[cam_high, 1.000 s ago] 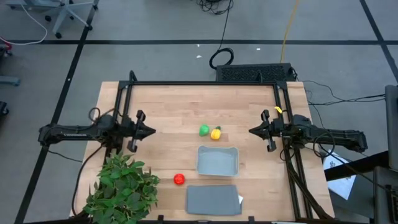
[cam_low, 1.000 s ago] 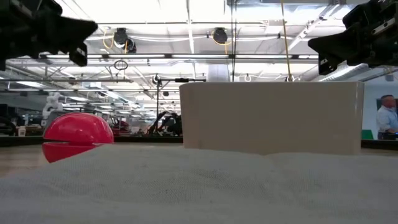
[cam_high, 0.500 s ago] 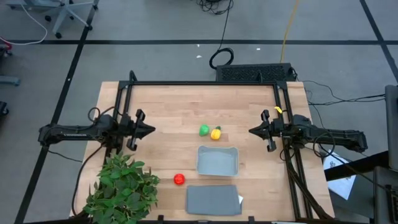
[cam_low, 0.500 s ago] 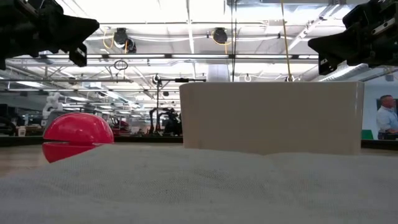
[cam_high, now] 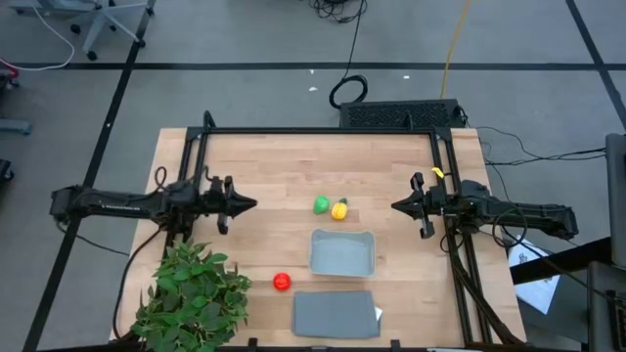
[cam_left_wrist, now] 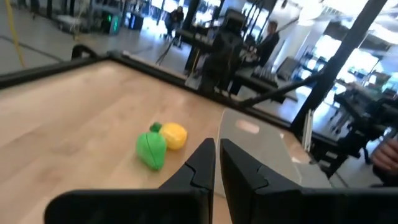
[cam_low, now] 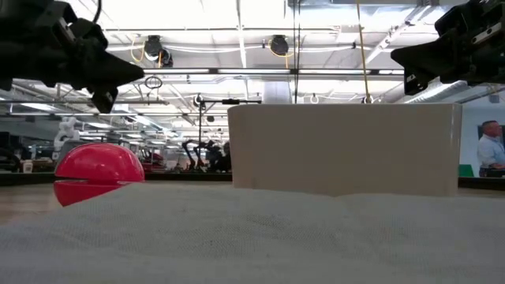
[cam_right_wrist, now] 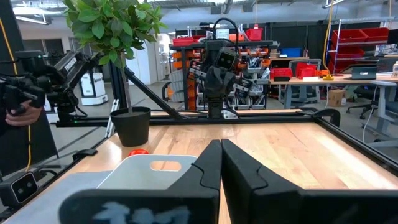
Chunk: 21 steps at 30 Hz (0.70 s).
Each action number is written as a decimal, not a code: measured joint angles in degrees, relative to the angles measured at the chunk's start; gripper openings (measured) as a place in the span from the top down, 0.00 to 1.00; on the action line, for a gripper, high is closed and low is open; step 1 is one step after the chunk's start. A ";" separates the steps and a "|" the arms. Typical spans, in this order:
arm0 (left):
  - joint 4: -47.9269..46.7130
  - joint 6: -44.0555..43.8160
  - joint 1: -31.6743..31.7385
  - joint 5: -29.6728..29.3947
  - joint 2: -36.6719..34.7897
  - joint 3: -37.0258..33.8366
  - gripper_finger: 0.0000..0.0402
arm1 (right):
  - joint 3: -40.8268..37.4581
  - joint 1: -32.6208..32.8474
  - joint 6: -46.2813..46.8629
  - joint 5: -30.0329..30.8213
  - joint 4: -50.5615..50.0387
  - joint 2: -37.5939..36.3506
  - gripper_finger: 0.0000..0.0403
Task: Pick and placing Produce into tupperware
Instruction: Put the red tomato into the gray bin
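The green round fruit (cam_high: 321, 205) and the yellow fruit with a green tip (cam_high: 339, 209) lie side by side on the table's middle; the left wrist view shows the green fruit (cam_left_wrist: 151, 151) and the yellow fruit (cam_left_wrist: 174, 135) too. The red round fruit (cam_high: 282, 282) rests nearer the near edge, left of the tupperware (cam_high: 342, 252). My left gripper (cam_high: 250, 204) hovers shut, left of the green fruit. My right gripper (cam_high: 394, 206) hovers shut, right of the yellow fruit. Neither holds anything.
A flat grey cloth (cam_high: 335, 315) lies at the near edge, in front of the tupperware. A leafy potted plant (cam_high: 191, 293) stands at the near left corner, close under the left arm. A black frame (cam_high: 318, 131) borders the table. A person (cam_low: 491, 150) stands in the room behind.
My left gripper has moved toward the table's right, closer to the green fruit, has rolled about its wrist and dipped slightly. The right arm and all the fruits have stayed in place.
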 joint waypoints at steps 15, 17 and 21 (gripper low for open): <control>15.82 5.49 -0.79 -0.34 19.32 3.32 0.94 | 0.00 -0.01 -0.04 0.01 0.00 0.00 1.00; 15.65 4.47 -0.63 -0.34 20.65 3.32 0.94 | 0.00 0.00 -0.04 0.01 0.02 0.00 1.00; 15.55 2.99 -0.31 -0.33 22.57 3.46 0.94 | 0.00 0.00 -0.02 0.01 0.00 0.00 1.00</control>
